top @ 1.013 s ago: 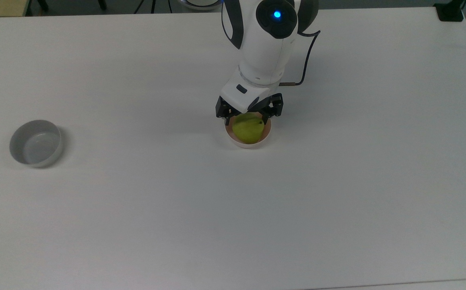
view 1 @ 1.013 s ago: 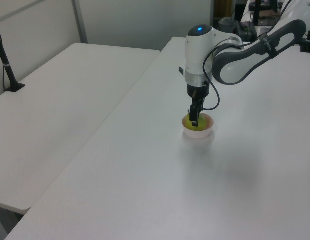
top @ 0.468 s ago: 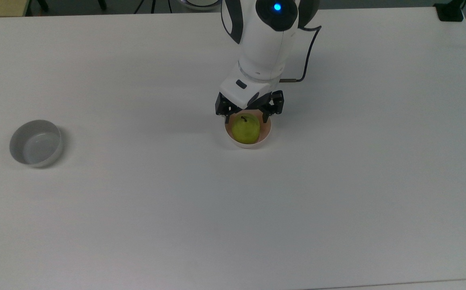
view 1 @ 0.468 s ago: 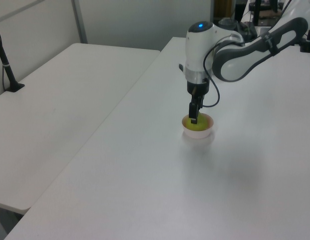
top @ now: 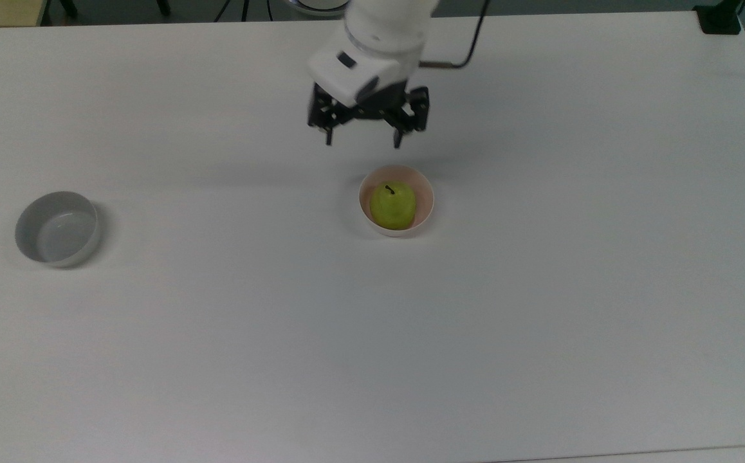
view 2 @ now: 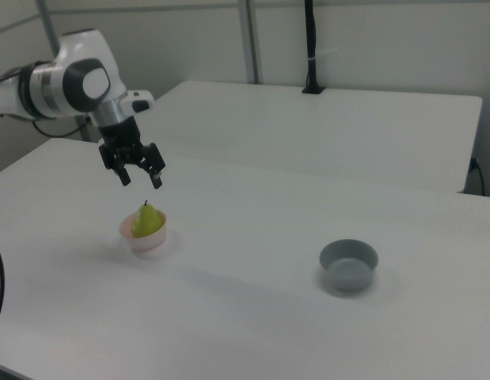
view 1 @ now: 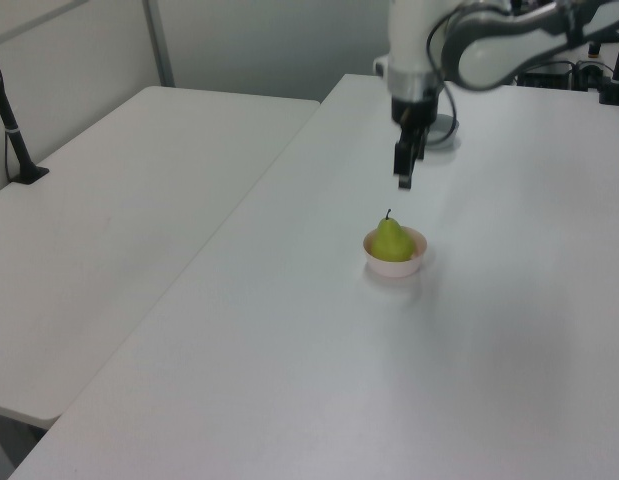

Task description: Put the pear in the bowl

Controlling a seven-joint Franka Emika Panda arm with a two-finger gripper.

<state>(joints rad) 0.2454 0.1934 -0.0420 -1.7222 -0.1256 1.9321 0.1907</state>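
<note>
While the pear (top: pixel 393 207) sits upright in the pink bowl (top: pixel 425 193), the claw (top: pixel 365 136) hangs released above — grey bowl (top: pixel 56 227) empty.

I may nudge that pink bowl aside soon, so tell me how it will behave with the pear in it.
The pink bowl looks small and shallow, so it would probably slide easily on the smooth white table. The pear stands upright with its stem up, rising above the rim in the left view, so a sharp push may topple it. The open pincer hangs above, touching neither.
</note>
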